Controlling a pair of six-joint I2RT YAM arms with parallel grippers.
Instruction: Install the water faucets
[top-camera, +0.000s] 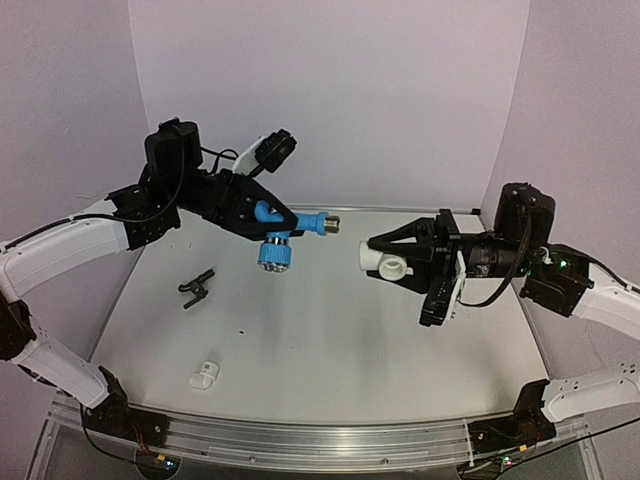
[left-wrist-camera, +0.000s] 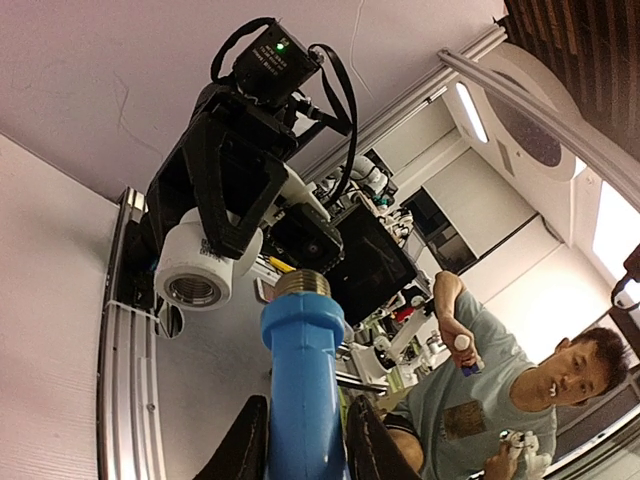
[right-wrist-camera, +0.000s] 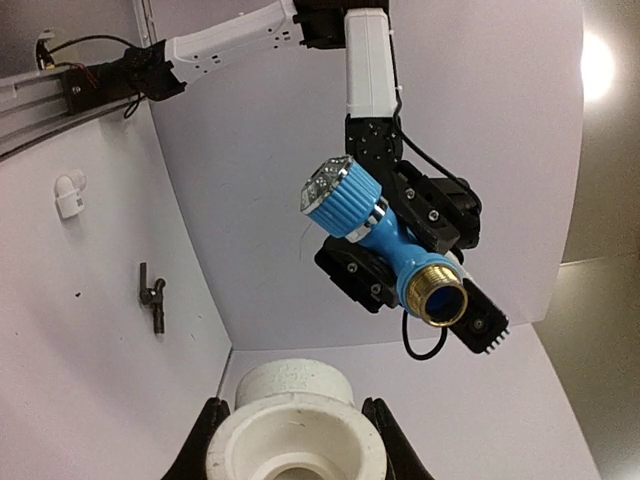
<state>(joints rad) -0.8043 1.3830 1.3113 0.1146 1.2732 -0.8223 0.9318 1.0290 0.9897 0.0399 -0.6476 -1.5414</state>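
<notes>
My left gripper (top-camera: 268, 214) is clamped tight on the tap (top-camera: 308, 221), held in mid-air with its threaded end aimed at the fitting (top-camera: 384, 263) pinched in my right gripper (top-camera: 376, 254). The two are near but apart. Nothing is joined yet, and I judge mating and screwing in are left.

Left arm (top-camera: 70, 245) and right arm (top-camera: 610, 300) raised, wrists facing, both jaws clamped tight.
</notes>
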